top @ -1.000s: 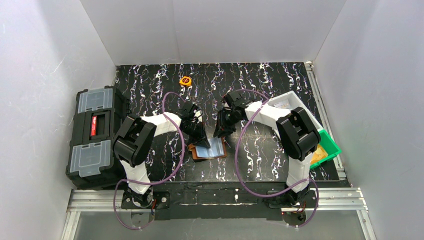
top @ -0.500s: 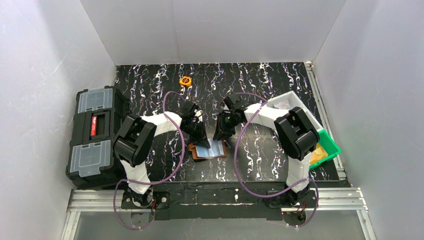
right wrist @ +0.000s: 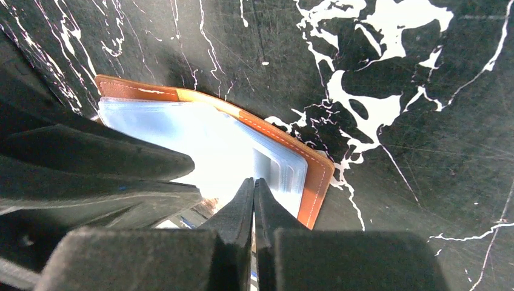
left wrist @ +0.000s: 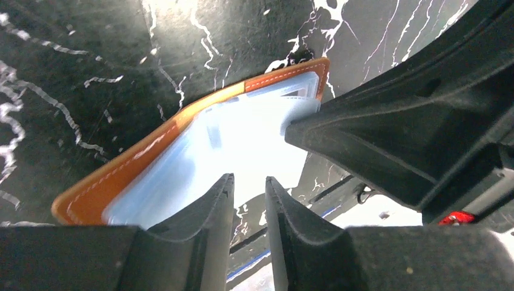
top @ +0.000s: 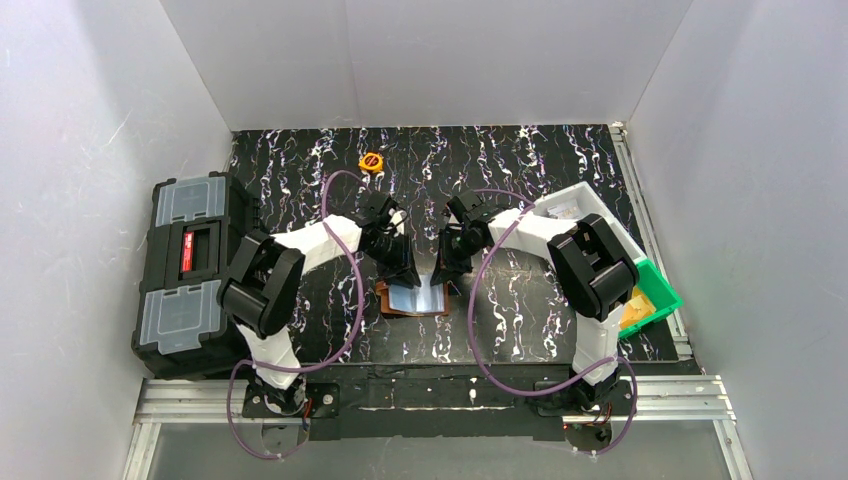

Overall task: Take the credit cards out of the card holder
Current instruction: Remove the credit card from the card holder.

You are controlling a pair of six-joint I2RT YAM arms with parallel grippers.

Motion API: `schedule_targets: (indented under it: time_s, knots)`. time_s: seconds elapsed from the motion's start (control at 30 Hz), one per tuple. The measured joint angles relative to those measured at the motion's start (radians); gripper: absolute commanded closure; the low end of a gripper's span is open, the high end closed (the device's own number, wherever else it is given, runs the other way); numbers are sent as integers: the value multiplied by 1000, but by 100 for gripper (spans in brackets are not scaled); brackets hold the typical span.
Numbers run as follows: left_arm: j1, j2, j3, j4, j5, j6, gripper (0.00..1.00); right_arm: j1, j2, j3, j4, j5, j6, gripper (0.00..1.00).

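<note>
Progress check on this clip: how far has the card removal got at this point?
Done: the card holder lies open, clear pockets up. In hand: both grippers sit over it. The right gripper is shut at the pocket's edge, and the left gripper is slightly open over the pockets. Whether a card is pinched I cannot tell. Left: no card lies outside the holder, so all the pulling out remains.

Left arm (top: 320, 240) and right arm (top: 525, 225): white link shells, bulky black joint housings. Purple cables (top: 363, 295) loop along each. Left gripper (left wrist: 249, 185), right gripper (right wrist: 254, 185): matte black, wedge-shaped fingers.
</note>
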Motion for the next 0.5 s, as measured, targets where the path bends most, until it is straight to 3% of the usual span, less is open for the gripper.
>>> schedule_targets:
  time_s: [0.2, 0.5]
  knots:
    - [0, -92, 15, -101, -111, 19, 100, 0, 0, 23, -19, -23, 11, 97]
    - [0, -177, 6, -220, -278, 76, 100, 14, -6, 78, -31, -54, 47, 95]
